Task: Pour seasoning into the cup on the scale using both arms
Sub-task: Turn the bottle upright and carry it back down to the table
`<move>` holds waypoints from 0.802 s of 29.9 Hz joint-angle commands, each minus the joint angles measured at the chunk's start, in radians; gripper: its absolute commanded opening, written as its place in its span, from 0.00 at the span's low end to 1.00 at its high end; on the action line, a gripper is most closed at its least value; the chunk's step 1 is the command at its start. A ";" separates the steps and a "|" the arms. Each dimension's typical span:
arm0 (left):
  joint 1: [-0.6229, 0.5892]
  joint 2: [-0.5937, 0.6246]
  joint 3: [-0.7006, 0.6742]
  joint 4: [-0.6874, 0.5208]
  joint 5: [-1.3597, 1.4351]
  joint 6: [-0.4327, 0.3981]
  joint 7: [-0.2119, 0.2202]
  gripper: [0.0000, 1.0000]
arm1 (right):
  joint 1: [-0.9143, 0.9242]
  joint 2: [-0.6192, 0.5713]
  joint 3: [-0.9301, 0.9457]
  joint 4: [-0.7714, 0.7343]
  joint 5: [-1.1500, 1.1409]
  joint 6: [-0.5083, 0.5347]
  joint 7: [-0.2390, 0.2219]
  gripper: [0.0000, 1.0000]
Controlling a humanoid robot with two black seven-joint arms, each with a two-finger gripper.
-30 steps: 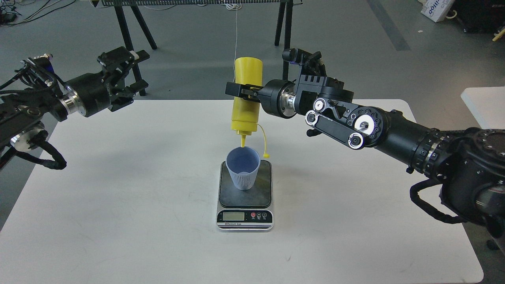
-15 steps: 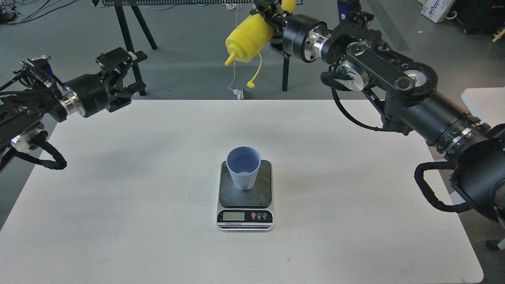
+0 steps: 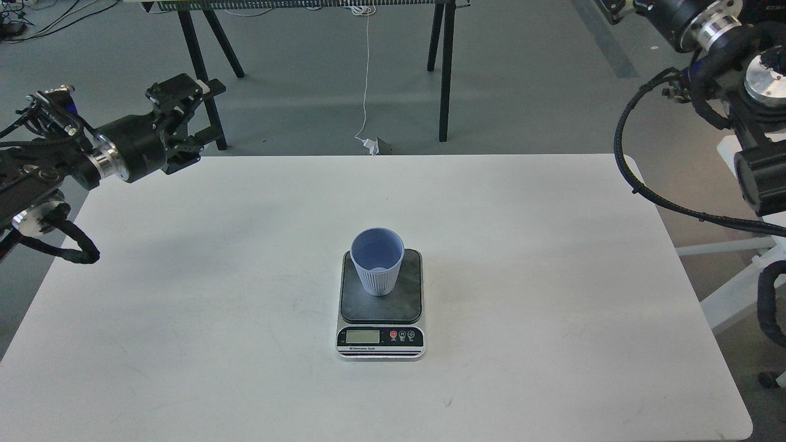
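Observation:
The light-blue ribbed cup (image 3: pixel 377 269) stands upright on the dark plate of the scale (image 3: pixel 381 307), near the middle of the white table (image 3: pixel 552 276). The scale's silver front with its display faces me. My left gripper (image 3: pixel 187 123) hovers over the table's far left corner, open and empty, far from the cup. My right arm (image 3: pixel 712 37) reaches up to the top right corner of the view. Its gripper is past the frame's edge. The yellow seasoning bottle is out of view.
Black stand legs (image 3: pixel 445 67) rise from the grey floor behind the table. A white cable (image 3: pixel 367 73) hangs down to a plug on the floor. A second white table (image 3: pixel 749 147) stands at the right edge.
My right arm swung up and to the right, carrying the yellow bottle from above the cup out of view. The left gripper stayed in place. Cup and scale did not move.

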State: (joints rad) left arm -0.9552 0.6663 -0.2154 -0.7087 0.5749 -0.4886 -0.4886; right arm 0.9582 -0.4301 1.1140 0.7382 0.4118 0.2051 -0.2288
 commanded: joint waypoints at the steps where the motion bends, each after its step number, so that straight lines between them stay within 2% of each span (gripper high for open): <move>1: 0.001 -0.002 -0.001 0.000 -0.004 0.000 0.000 0.96 | -0.137 -0.041 0.021 0.058 0.110 0.020 -0.001 0.01; 4: 0.003 0.001 -0.001 0.000 -0.004 0.000 0.000 0.96 | -0.266 -0.047 0.066 0.110 0.156 0.056 -0.007 0.01; 9: 0.018 0.006 -0.001 0.000 -0.004 0.000 0.000 0.96 | -0.459 -0.044 0.102 0.193 0.194 0.132 -0.061 0.01; 12: 0.022 0.004 -0.001 0.000 -0.004 0.000 0.000 0.96 | -0.571 -0.029 0.104 0.211 0.208 0.169 -0.061 0.01; 16: 0.030 0.004 -0.001 0.000 -0.004 0.000 0.000 0.96 | -0.725 0.011 0.078 0.208 0.206 0.269 -0.070 0.01; 24: 0.032 -0.002 -0.001 0.000 -0.003 0.000 0.000 0.96 | -0.802 0.077 -0.012 0.164 0.199 0.284 -0.081 0.01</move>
State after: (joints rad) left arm -0.9235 0.6661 -0.2163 -0.7085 0.5709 -0.4886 -0.4886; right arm 0.1678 -0.3678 1.1328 0.9320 0.6125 0.4885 -0.3097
